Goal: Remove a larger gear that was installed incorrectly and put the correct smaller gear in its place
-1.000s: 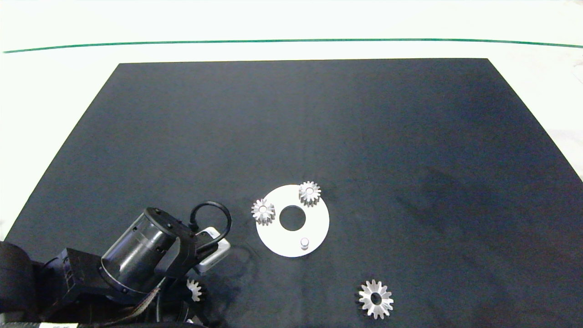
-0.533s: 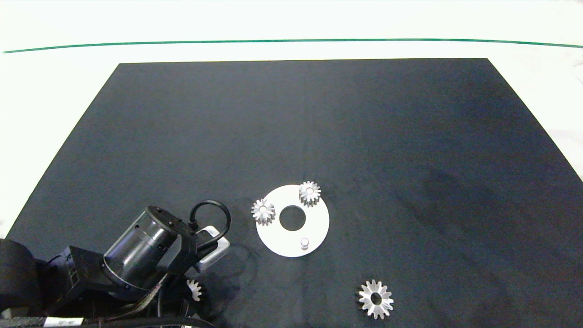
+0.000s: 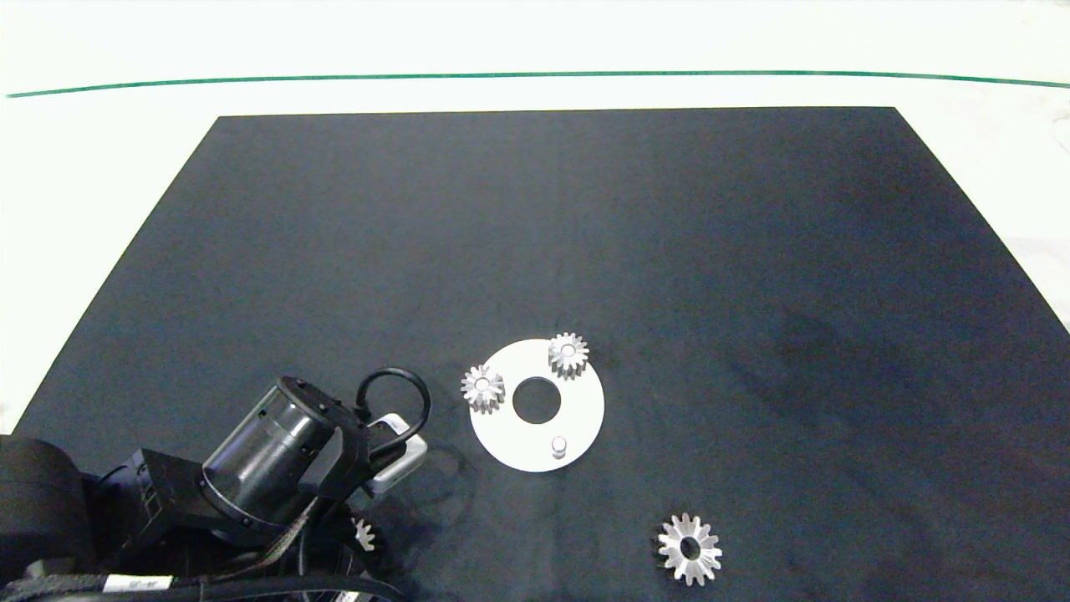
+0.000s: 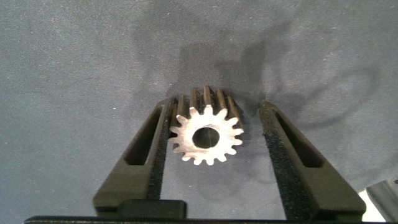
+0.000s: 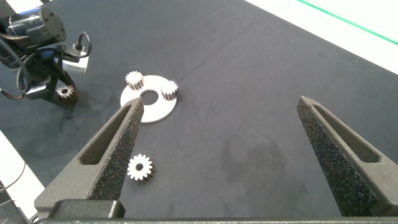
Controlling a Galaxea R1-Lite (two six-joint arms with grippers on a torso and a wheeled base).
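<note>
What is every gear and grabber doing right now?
left gripper, open around the smaller gear.
smaller gear, resting on the mat, not gripped.
larger gear, flat on the mat, off the white disc.
white disc, two seated gears, third peg bare.
right gripper, open above the mat.

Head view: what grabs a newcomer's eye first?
The white round plate at the black mat's near centre carries two small silver gears and one bare peg. The left claw, open, straddles the small silver blunt-toothed gear at the near-left. A wider pointed-tooth gear lies loose near-right.
</note>
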